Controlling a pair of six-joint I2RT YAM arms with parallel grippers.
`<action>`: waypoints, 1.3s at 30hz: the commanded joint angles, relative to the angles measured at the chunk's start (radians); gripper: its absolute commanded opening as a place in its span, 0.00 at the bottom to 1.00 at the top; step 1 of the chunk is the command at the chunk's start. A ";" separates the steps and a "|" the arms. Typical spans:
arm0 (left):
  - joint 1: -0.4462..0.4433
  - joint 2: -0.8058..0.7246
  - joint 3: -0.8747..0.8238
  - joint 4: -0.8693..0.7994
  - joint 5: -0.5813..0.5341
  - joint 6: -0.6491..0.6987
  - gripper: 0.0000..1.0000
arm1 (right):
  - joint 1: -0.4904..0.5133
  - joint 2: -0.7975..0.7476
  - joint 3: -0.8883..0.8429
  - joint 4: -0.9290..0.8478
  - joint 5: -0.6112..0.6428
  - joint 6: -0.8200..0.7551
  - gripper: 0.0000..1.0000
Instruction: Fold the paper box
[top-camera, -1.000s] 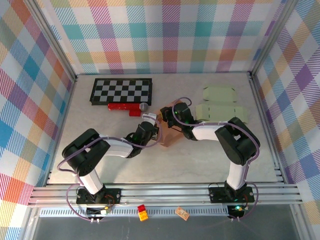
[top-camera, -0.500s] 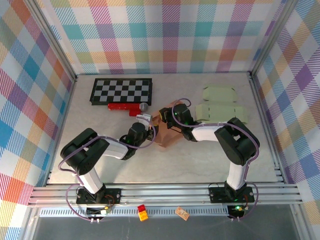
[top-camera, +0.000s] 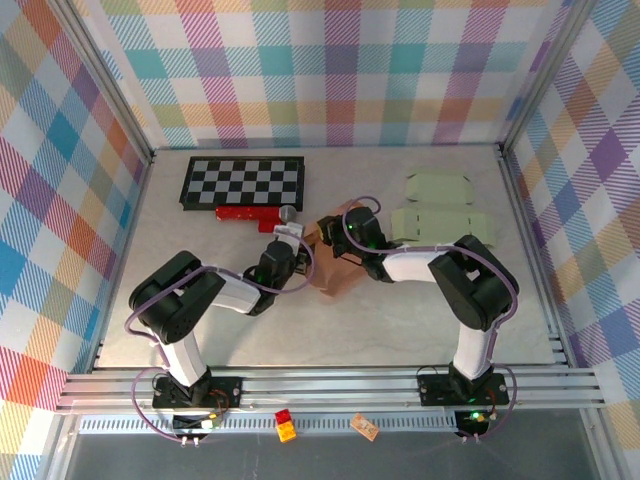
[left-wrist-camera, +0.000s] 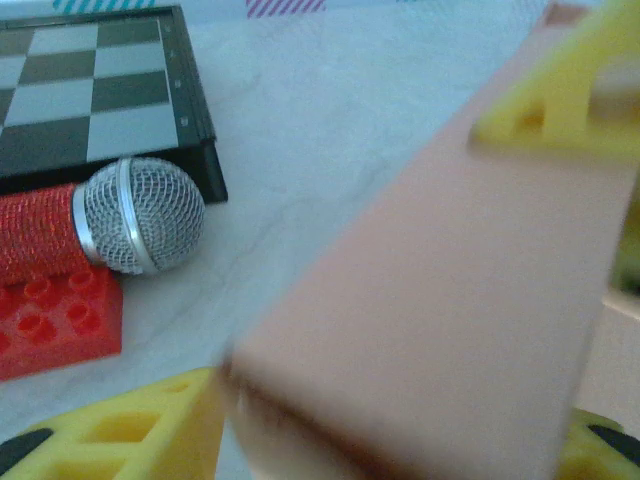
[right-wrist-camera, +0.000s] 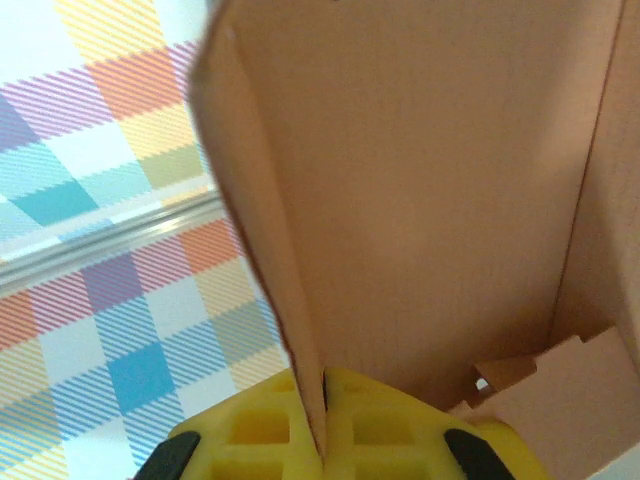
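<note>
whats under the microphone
A red toy brick seems to lie under the microphone, beneath its red handle; the mesh head overhangs the table. The handle hides the brick's far part.

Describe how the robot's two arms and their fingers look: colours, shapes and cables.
The left arm and the right arm match: bulky rounded black joints joined by smooth white links. A thin lilac cable loops loosely along each arm. The fingers are yellow plastic with lattice-like cut-outs, and black at their outer corners.

Table (top-camera: 230, 320): chessboard (top-camera: 243, 181), microphone (left-wrist-camera: 100, 228), red brick (left-wrist-camera: 50, 320), green cutouts (top-camera: 440, 222).
</note>
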 joint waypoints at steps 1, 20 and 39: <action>0.012 0.004 0.052 0.043 -0.051 0.008 0.44 | 0.021 0.084 -0.024 -0.056 -0.088 0.011 0.00; -0.106 -0.411 -0.117 -0.451 0.097 -0.216 0.66 | 0.019 0.092 0.013 0.095 0.064 -0.038 0.00; -0.039 -0.504 0.007 -0.807 0.048 -0.352 0.66 | -0.006 -0.136 0.134 -0.312 0.044 -0.176 0.00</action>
